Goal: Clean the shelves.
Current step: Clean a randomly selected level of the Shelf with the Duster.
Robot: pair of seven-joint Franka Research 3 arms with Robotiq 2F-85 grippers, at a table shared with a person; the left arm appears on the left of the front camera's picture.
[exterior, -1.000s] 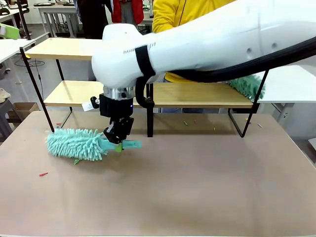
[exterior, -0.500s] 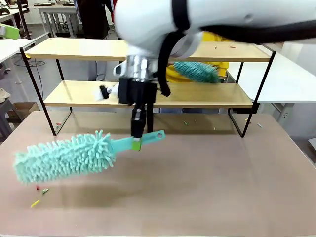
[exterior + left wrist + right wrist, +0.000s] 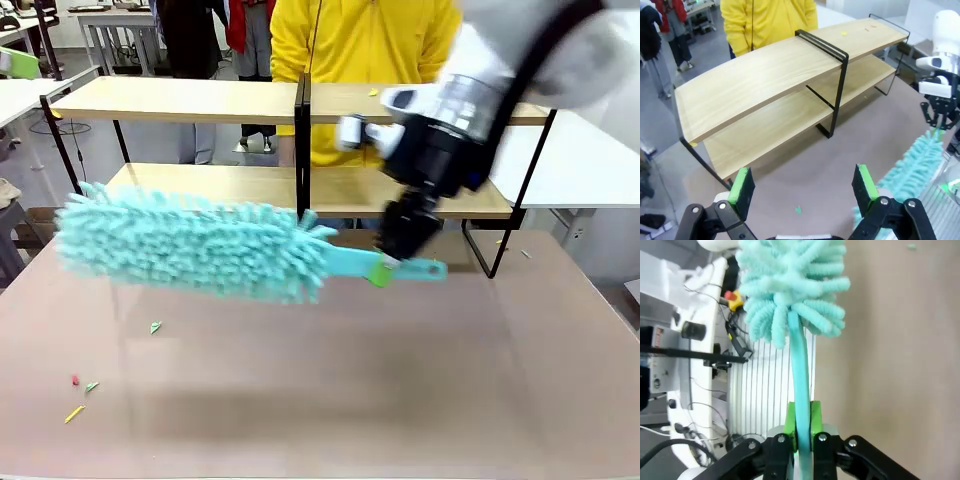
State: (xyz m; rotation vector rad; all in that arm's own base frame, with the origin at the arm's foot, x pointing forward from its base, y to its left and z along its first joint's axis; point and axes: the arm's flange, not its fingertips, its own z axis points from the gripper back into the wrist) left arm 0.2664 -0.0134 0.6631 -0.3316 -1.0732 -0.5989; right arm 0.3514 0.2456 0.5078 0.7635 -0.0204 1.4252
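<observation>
Looks like a robot lab to me. A white robot arm (image 3: 540, 40) reaches in from the upper right of the front view. White tables (image 3: 15, 95) stand at upper left, with a cardboard box (image 3: 45, 222) on the floor below. Upper left of the right wrist view shows a red stop button (image 3: 730, 294); a cable (image 3: 662, 450) runs at lower left.

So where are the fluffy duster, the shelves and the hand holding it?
duster (image 3: 190, 245): front view, middle of its fluffy turquoise head.
shelves (image 3: 170, 98): front view, top board, left half.
right hand (image 3: 384, 266): front view, fingertips clamped on the duster's handle.
</observation>
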